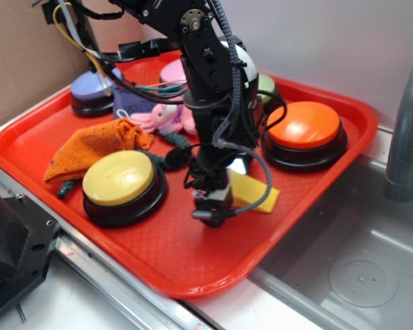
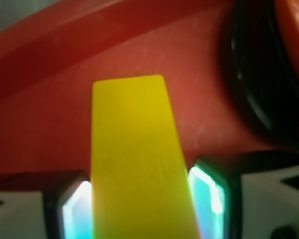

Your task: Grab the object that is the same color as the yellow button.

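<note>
Wrist view, bottom of frame: the gripper (image 2: 142, 209) straddles the yellow wedge (image 2: 137, 159), one finger (image 2: 75, 211) hard against each flank, jaws closed onto it. Beyond, the red tray (image 2: 50, 114) floor. Exterior view, lower centre: the wedge lies on the tray just right of the yellow button (image 1: 119, 177); farther back, at right, the orange button (image 1: 303, 125).

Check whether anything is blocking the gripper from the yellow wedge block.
Nothing visible blocks it. In the wrist view the yellow wedge block already sits between the gripper's two fingers, with only bare red tray around it. The orange button stands off to one side.
</note>
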Tool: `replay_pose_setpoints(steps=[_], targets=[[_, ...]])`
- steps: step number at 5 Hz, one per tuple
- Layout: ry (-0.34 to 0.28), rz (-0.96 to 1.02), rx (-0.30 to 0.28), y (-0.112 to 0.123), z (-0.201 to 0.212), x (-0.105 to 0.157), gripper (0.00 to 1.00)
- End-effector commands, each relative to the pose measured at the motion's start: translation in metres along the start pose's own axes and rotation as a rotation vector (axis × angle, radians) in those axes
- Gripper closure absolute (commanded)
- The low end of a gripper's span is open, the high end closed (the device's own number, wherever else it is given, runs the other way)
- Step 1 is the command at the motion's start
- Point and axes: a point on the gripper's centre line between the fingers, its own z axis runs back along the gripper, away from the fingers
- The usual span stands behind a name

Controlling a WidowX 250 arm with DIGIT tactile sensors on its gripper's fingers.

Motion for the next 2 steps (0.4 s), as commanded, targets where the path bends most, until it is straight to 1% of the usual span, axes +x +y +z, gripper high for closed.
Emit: replay_pose_setpoints(steps=[1,2], targets=[[-0.081,0.365,0.098,0.011,0.089,-0.023,1.0],[-0.085,0.525,0.127,0.025,0.118,-0.047,1.0]])
